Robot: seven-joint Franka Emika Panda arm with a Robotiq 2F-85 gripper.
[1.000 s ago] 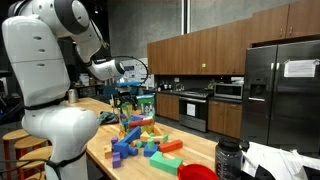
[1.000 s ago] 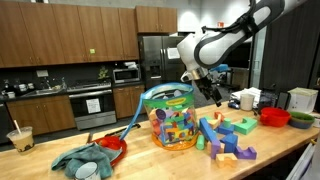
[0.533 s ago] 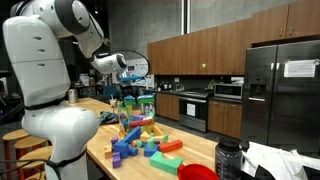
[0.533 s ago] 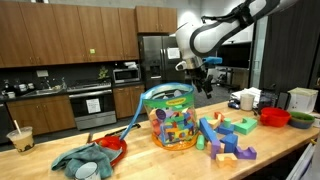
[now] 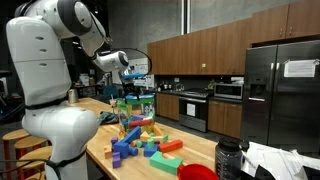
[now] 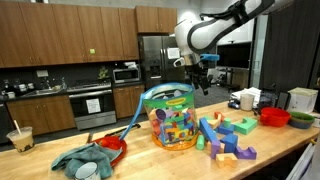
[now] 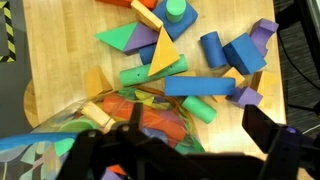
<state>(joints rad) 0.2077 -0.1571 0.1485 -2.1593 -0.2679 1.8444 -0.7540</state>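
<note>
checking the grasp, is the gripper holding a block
No, the gripper hangs open and empty above the tub.

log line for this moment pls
gripper: open, empty | above: clear plastic tub of coloured blocks | beside tub: loose coloured blocks on wooden counter

- This is a kitchen.
- Brown wooden cabinets (image 6: pixel 60 35) line the back wall, at the upper left of an exterior view, with matching base units below.
- A tall stainless refrigerator (image 5: pixel 280 100) fills the right side of an exterior view.
- A microwave (image 6: pixel 126 74) and a stainless oven (image 6: pixel 92 106) stand among the cabinets, left of centre.
- A long wooden counter (image 6: pixel 170 165) crosses the foreground in both exterior views.
</note>
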